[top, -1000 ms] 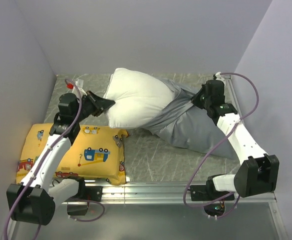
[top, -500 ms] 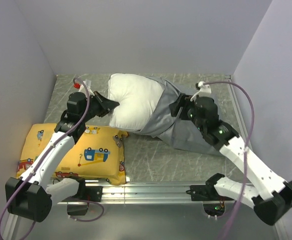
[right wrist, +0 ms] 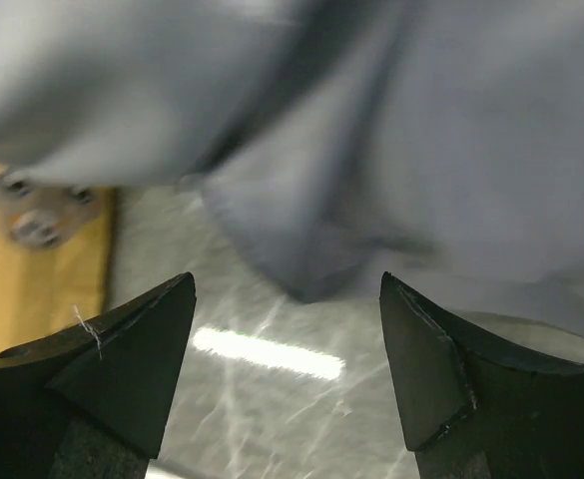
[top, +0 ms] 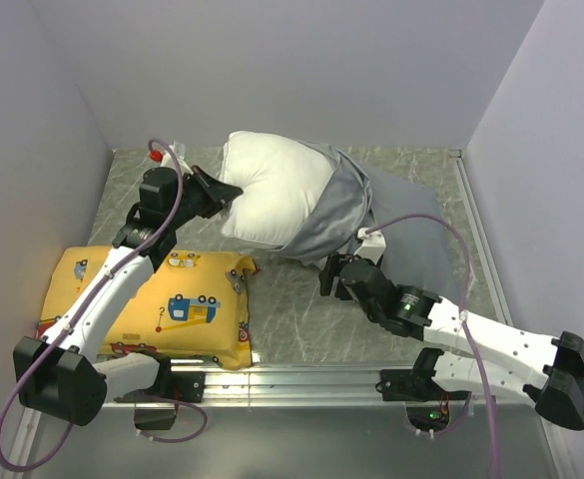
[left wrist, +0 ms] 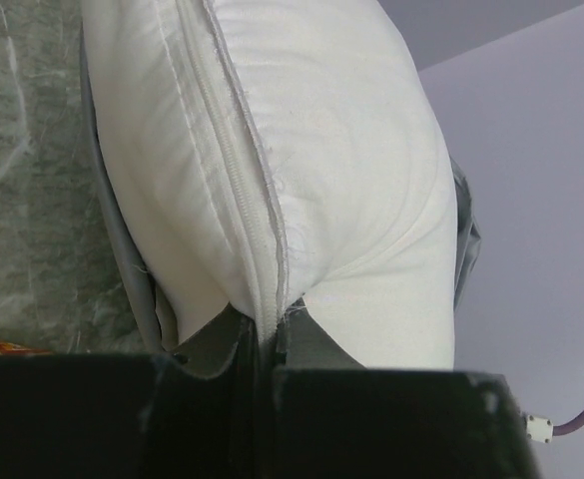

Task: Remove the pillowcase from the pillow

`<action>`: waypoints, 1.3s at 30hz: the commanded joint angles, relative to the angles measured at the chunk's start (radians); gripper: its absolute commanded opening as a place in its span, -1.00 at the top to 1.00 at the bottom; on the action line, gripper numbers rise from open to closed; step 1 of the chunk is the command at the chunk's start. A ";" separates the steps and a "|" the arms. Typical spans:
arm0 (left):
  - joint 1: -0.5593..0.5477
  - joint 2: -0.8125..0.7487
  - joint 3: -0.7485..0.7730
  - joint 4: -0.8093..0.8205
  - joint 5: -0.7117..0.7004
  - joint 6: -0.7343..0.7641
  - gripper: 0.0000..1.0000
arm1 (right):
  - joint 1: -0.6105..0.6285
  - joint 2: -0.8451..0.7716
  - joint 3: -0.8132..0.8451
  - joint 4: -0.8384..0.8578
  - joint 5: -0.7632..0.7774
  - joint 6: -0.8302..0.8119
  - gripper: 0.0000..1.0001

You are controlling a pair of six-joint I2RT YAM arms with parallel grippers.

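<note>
The white pillow [top: 272, 192] is held up over the back of the table, its left half bare. The grey pillowcase [top: 343, 212] still covers its right half and trails flat towards the right. My left gripper [top: 227, 197] is shut on the pillow's left seam edge. In the left wrist view the pillow [left wrist: 321, 180] fills the frame, and the left gripper [left wrist: 264, 334] pinches its stitched seam. My right gripper [top: 328, 276] stands open just in front of the pillowcase's lower hem. In the right wrist view the right gripper [right wrist: 287, 299] holds nothing, with the blurred pillowcase [right wrist: 391, 140] just beyond its fingertips.
A yellow cushion [top: 152, 304] with vehicle prints lies at the front left; its corner [right wrist: 32, 279] shows in the right wrist view. Walls close in the left, back and right sides. A metal rail [top: 301, 377] runs along the front edge.
The right gripper opened, let go of the pillowcase, and swung from the back right down to the front centre. The pillowcase went slack. The left gripper kept hold of the pillow.
</note>
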 commanded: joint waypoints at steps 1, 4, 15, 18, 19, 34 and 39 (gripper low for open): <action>-0.012 -0.021 0.071 0.072 -0.023 -0.007 0.99 | 0.002 0.033 0.004 0.099 0.214 0.068 -0.60; -0.016 -0.028 0.088 0.046 -0.033 0.009 0.99 | -0.016 0.096 0.079 0.080 0.305 0.043 0.18; -0.019 -0.042 0.106 0.026 0.010 0.018 0.99 | -0.226 0.021 0.680 -0.111 0.362 -0.289 1.00; -0.022 -0.041 0.091 0.035 0.032 0.006 0.99 | -0.335 0.128 0.865 -0.144 0.284 -0.335 1.00; -0.025 -0.039 0.082 0.038 0.033 0.006 0.99 | -0.359 0.165 0.898 -0.151 0.240 -0.345 1.00; -0.040 0.057 -0.027 0.137 0.112 -0.100 0.79 | -0.570 1.018 1.034 -0.002 -0.241 -0.306 1.00; -0.039 0.076 0.005 0.101 0.049 -0.027 -0.33 | -0.571 1.090 1.057 0.013 -0.312 -0.293 1.00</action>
